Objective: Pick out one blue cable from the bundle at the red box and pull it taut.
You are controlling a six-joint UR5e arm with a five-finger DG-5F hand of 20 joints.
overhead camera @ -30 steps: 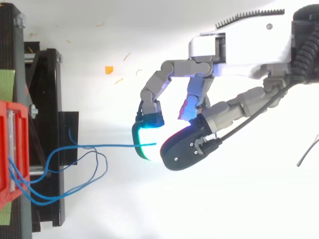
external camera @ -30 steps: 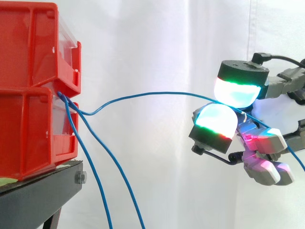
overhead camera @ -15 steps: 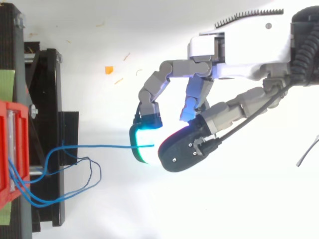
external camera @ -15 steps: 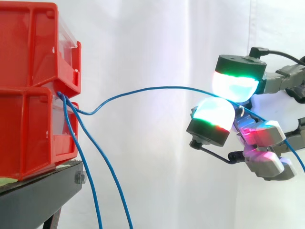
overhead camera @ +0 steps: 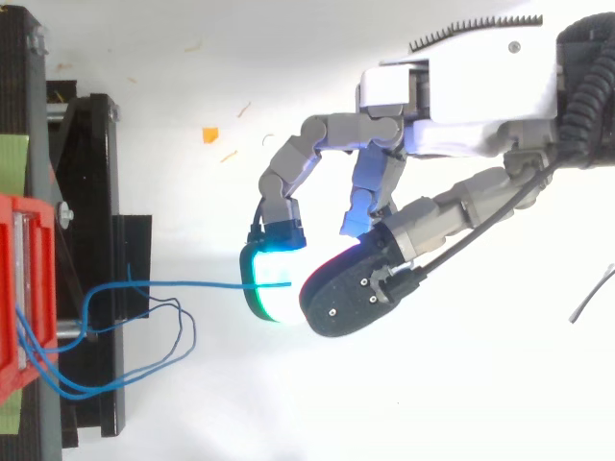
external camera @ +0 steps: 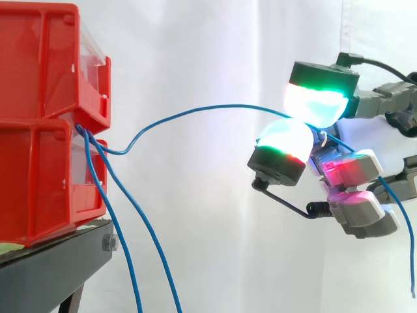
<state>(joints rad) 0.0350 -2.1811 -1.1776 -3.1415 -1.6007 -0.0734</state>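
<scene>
Two stacked red bins [external camera: 39, 130] stand on a black stand [external camera: 52, 267] at the left. Several blue cables come out between them at the bins' front [overhead camera: 19, 288]. One blue cable [external camera: 195, 112] dips just off the bins, then arcs up and right to my hand [external camera: 316, 98]. The hand [overhead camera: 461, 96] pinches that cable [overhead camera: 183, 284] between two glowing pads, a green-white one above and one below. The cable's free end [external camera: 407, 248] hangs down behind the hand. The other blue cables [external camera: 124, 241] droop from the bins toward the floor.
The remaining cables form loose loops [overhead camera: 125, 370] over the black stand [overhead camera: 91, 192]. A small orange scrap [overhead camera: 209, 134] lies on the white surface left of the hand. A white curtain closes off the back.
The hand has drifted left toward the bins and a little upward, keeping its pinch. The cable's free end now hangs lower at the right. The drooping cables have swung slightly left.
</scene>
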